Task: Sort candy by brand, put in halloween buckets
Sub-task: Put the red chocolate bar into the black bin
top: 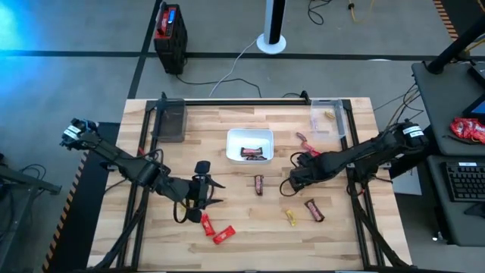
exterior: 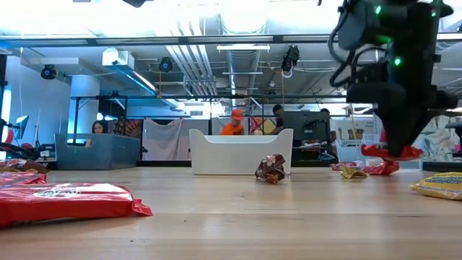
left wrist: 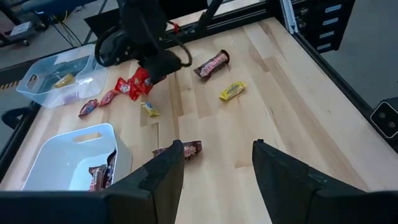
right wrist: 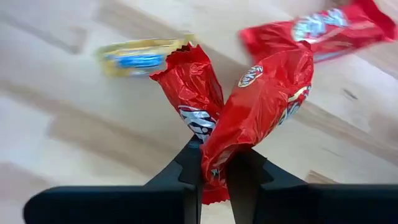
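Observation:
My right gripper is shut on red-wrapped candy just above the table, right of centre. Another red candy and a yellow piece lie on the wood below it. My left gripper is open over the near-left table and touches nothing; a brown bar lies just beyond its fingers. The white tray holds brown bars. A clear tub stands at the far left. Another clear tub, far right, holds a yellow piece. My right gripper pinches the red wrapper at its lower bend between the two fingers, coming from above and pointing down. Two red lobes spread up in a V from the fingers; one bent wrapper or two, I cannot tell. The candy is lifted just clear of the table.
Loose on the table lie two red candies at the near left, a brown bar at centre, and a yellow piece beside a brown bar at the near right. Another red candy lies right of the tray. People show in the room beyond.

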Controlling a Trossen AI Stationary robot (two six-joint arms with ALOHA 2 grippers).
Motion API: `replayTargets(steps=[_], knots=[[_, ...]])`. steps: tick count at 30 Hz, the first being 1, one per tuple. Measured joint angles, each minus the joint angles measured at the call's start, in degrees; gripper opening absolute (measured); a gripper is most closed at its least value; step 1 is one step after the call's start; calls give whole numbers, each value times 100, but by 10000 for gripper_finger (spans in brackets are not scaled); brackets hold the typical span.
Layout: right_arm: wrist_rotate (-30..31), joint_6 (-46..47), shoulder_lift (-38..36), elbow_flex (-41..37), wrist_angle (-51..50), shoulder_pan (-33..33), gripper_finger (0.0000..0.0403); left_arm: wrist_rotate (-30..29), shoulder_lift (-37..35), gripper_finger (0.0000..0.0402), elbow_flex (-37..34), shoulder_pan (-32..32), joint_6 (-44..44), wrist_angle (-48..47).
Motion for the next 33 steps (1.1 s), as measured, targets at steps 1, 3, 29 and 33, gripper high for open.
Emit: replayTargets(steps=[1, 3, 29, 33], knots=[[21, -49, -9, 33, 47, 77, 40, -6, 0, 173, 0, 0, 0, 0], [207, -203, -47, 73, 283, 272, 40, -7, 0, 173, -9, 0, 14, 4], [289, -1445, -130, 77, 2201, 850, 38, 586, 7, 173, -1349, 0, 404, 2536], [333, -12, -133, 109, 630, 841, 52, 579, 7, 173, -1349, 34, 495, 2552]])
